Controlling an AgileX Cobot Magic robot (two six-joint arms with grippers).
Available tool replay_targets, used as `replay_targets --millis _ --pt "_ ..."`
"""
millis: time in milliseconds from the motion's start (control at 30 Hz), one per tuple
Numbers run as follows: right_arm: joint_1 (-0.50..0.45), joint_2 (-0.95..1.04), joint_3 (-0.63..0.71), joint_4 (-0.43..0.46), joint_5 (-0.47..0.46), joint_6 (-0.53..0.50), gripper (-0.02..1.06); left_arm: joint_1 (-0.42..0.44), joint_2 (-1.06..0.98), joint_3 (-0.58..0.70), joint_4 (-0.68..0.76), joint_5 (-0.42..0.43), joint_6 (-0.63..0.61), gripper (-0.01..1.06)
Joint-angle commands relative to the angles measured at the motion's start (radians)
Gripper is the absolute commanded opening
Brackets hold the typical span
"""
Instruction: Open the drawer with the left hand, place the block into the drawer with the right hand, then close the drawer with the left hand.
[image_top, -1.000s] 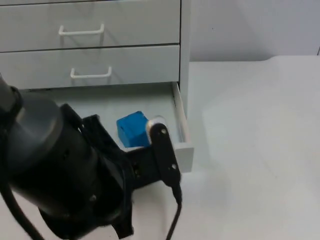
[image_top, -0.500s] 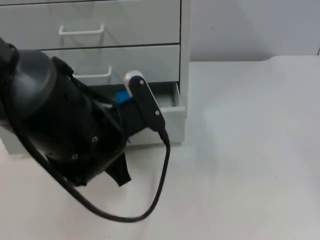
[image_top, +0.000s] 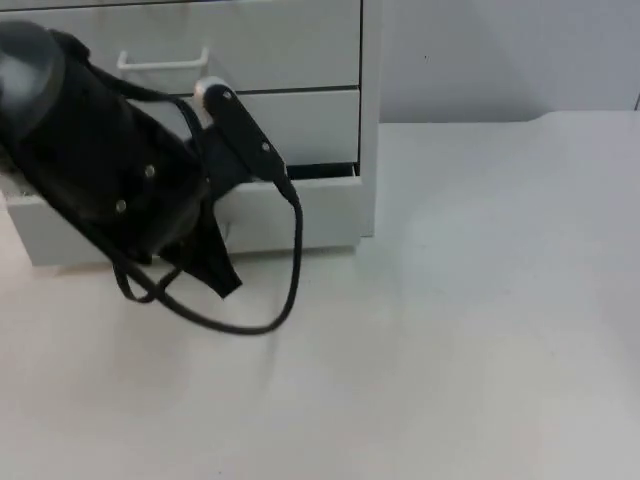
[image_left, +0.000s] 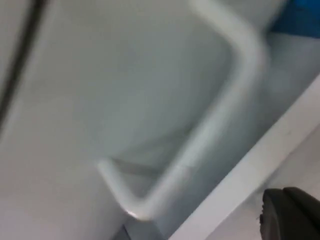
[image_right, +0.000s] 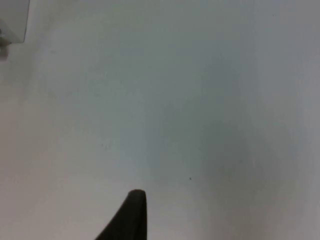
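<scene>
A white drawer cabinet (image_top: 300, 60) stands at the back of the white table (image_top: 480, 330), against the grey partition wall (image_top: 500, 55), and everything here is placed from it. Its bottom drawer (image_top: 300, 210) is almost shut: only a thin dark gap separates its front from the drawer above at the cabinet's right end. The upper drawer carries a white bar handle (image_top: 165, 60), partly hidden behind the arm.

The bulky black left arm (image_top: 100, 170) hangs across the left half of the cabinet front and blocks the middle drawer's handle and most of the bottom drawer's face. The left gripper is somewhere behind that bulk, close to the drawer front; its jaws are shut. The left wrist view, blurred, looks along the cabinet face: a white bar handle (image_left: 215, 125) runs across pale drawer panels, and a sliver of the blue block (image_left: 300, 17) shows past an edge of the drawer, so the block sits inside the bottom drawer. Its shape cannot be made out beyond that saturated blue patch.

The right gripper waits over bare table well to the right of the cabinet; one black fingertip (image_right: 130, 217) shows in the right wrist view, and the spread of its jaws cannot be told.
</scene>
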Motion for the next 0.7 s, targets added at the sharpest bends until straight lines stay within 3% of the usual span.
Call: replay_targets --millis 0,200,367,467,600,667 --pt "0.006 -0.001 -0.001 -0.006 -0.013 -0.006 1.05 0.041 0.007 -0.035 0.014 -0.014 0.0 0.0" --pt "0.006 -0.001 -0.001 -0.006 -0.018 -0.006 1.05 0.093 0.061 -0.102 0.014 -0.015 0.014 0.0" --pt "0.006 -0.001 -0.001 -0.006 -0.027 -0.006 1.05 0.085 0.076 -0.114 0.014 -0.01 0.016 0.0" --pt "0.006 -0.001 -0.001 -0.006 -0.027 -0.006 1.05 0.06 0.071 -0.109 -0.058 -0.008 0.103 0.0" --pt "0.006 -0.001 -0.001 -0.006 -0.027 -0.006 1.05 -0.007 0.001 -0.065 -0.282 -0.01 0.296 0.0" --pt "0.006 -0.001 -0.001 -0.006 -0.027 -0.006 1.05 -0.024 -0.03 -0.047 -0.328 -0.01 0.328 0.0"
